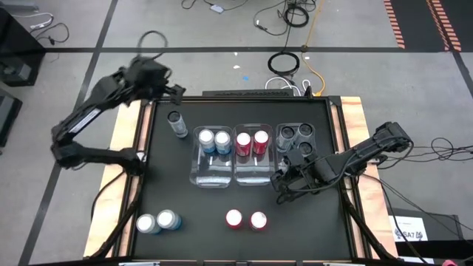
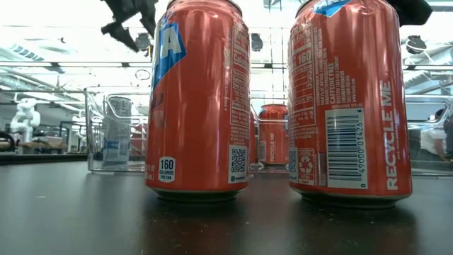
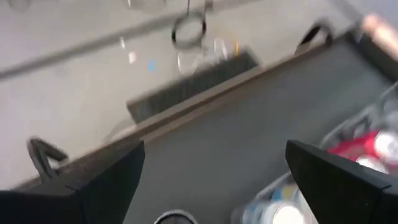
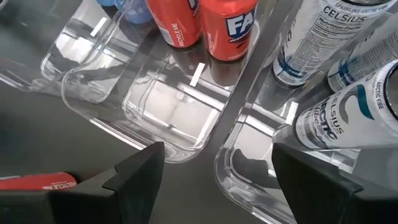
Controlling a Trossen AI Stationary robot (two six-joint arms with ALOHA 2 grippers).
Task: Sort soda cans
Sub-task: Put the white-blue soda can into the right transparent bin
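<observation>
**A:** What's on the worktop [image 1: 162,177] right now?

**B:** Seen from above, three clear bins [image 1: 212,177] sit side by side mid-table. The left one holds two light blue cans [image 1: 213,140], the middle one two red cans [image 1: 251,142], the right one three dark-topped cans [image 1: 295,137]. Loose cans remain: one dark can [image 1: 177,122] near the far left corner, two blue cans [image 1: 157,222] at the near left, and two red cans [image 1: 245,219] at the near middle.

**A:** And the arms?

**B:** The left end effector [image 1: 175,91] hangs above the far edge, close to the lone dark can, fingers spread wide and empty. The right end effector [image 1: 284,179] hovers well above the table by the near corner of the right bin, fingers apart, holding nothing.

**A:** What might go wrong?

**B:** My guess: if the right end effector comes down among the bin walls, a sideways move could shove a bin and topple the cans in it. The loose red pair stand about half a can apart, so a finger sliding between them could knock one over. On the left, a descent that's off-centre could tip the lone dark can and send it rolling.
</observation>
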